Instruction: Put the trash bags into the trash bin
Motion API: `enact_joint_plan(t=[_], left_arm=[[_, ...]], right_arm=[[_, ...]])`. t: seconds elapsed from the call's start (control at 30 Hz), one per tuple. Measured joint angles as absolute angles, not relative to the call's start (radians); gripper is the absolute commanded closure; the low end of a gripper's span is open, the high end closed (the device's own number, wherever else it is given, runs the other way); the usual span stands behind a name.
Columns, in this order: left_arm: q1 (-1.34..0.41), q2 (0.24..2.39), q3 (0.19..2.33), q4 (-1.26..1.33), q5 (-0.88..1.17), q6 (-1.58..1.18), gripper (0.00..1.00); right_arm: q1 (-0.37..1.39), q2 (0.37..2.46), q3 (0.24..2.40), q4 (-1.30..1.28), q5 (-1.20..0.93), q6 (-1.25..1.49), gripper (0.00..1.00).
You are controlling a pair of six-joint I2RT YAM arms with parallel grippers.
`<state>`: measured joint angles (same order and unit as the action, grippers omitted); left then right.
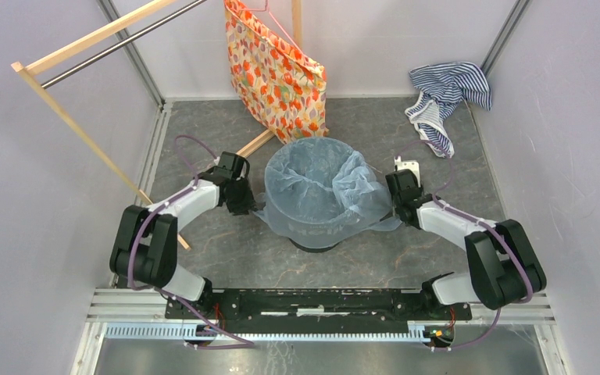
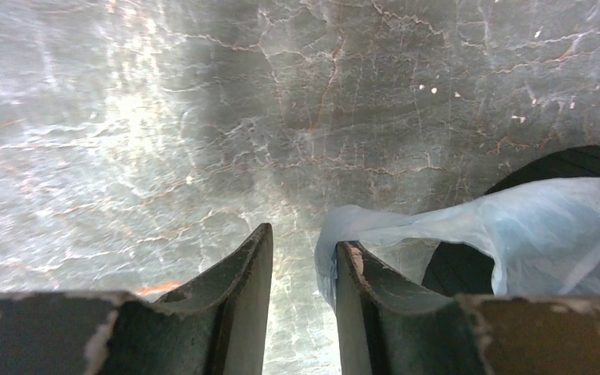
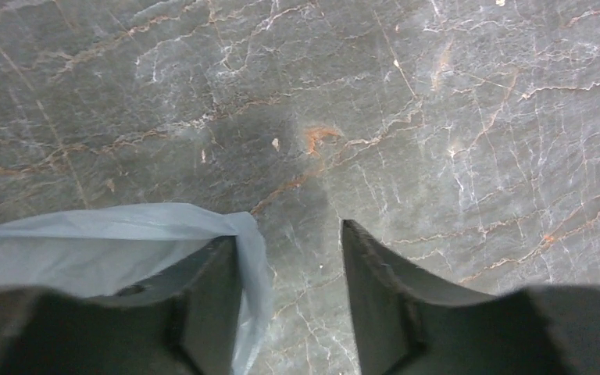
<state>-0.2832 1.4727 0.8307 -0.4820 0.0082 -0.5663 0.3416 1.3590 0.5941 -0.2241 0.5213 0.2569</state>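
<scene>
Left tool (image 2: 305,241): we see jaws apart, bag (image 2: 516,226) edge touching one finger.
Right tool (image 3: 289,234): jaws apart, bag edge draped over one finger.
Bag: we see it spread over the bin (image 1: 315,244).

One trash bag (image 1: 320,183), apparently one trash bin (image 1: 312,244)

The bag (image 1: 320,187) over the bin (image 1: 313,244) is pale blue and translucent, and the bin is black. Behind the bin, a hanging cloth (image 1: 277,74) is orange with a red, yellow and white floral print. Right of that bin, a cloth (image 1: 447,95) has blue and white stripes. The table (image 1: 226,250) under the bin is grey marble with rust-brown veins. The arms (image 1: 191,201) flanking the bin are white and black.
</scene>
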Motion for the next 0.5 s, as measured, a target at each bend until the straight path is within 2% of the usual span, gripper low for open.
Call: enact_joint_plan(t=[0.17,0.33,0.5], left_arm=[[-0.281,1.372,0.830,-0.533,-0.026,-0.555,0.59],[-0.281,1.302,0.830,-0.579,-0.025,-0.552,0.58],[-0.281,1.262,0.825,-0.599,-0.009,-0.552,0.51]], right_arm=[[0.338,1.230,0.595,-0.287,0.469,0.252,0.22],[0.338,1.152,0.629,-0.362,0.418,0.241,0.15],[0.338,1.110,0.706,-0.432,0.358,0.237,0.10]])
